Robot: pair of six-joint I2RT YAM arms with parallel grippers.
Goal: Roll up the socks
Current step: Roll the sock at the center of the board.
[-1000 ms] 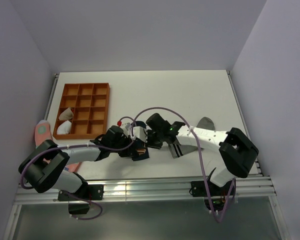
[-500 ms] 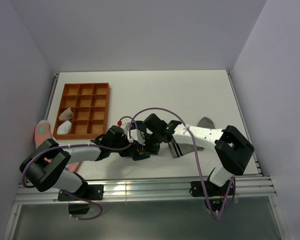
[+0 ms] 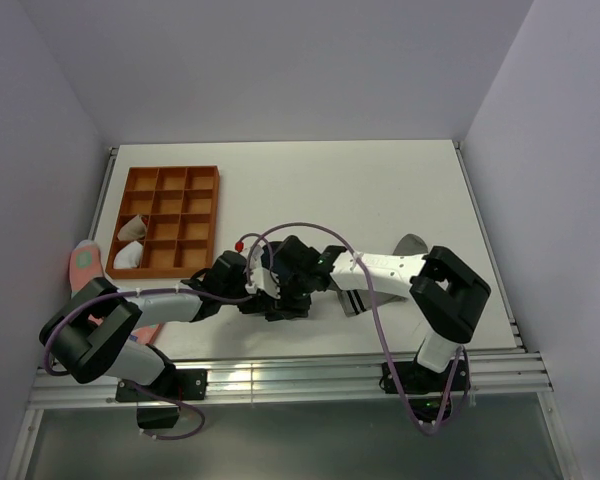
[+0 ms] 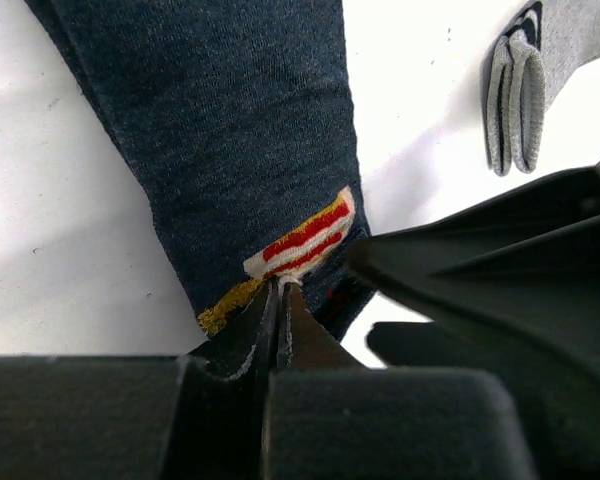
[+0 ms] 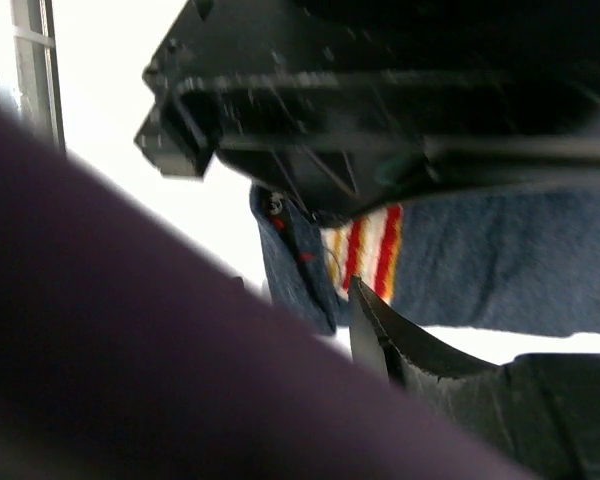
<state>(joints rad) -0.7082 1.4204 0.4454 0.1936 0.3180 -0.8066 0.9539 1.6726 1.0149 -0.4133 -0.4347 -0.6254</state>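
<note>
The dark navy sock (image 4: 230,130) lies flat on the white table; its red-and-white patch (image 4: 305,238) is at the cuff. My left gripper (image 4: 280,290) is shut on the cuff edge beside the patch. My right gripper (image 4: 365,298) is right next to it with its jaws apart, one fingertip (image 5: 365,300) at the patch (image 5: 370,250). From above both grippers (image 3: 280,288) meet at the table's front middle and hide the navy sock. The grey sock (image 3: 412,243) lies to the right, partly under the right arm; it also shows in the left wrist view (image 4: 525,90).
An orange compartment tray (image 3: 170,180) stands at the back left with two pale bundles (image 3: 130,242) in it. A pink sock (image 3: 85,262) lies left of the tray. A purple cable (image 5: 130,330) blocks much of the right wrist view.
My right arm has swung left, bringing its gripper up against the left gripper over the navy sock. The left arm has barely moved.
</note>
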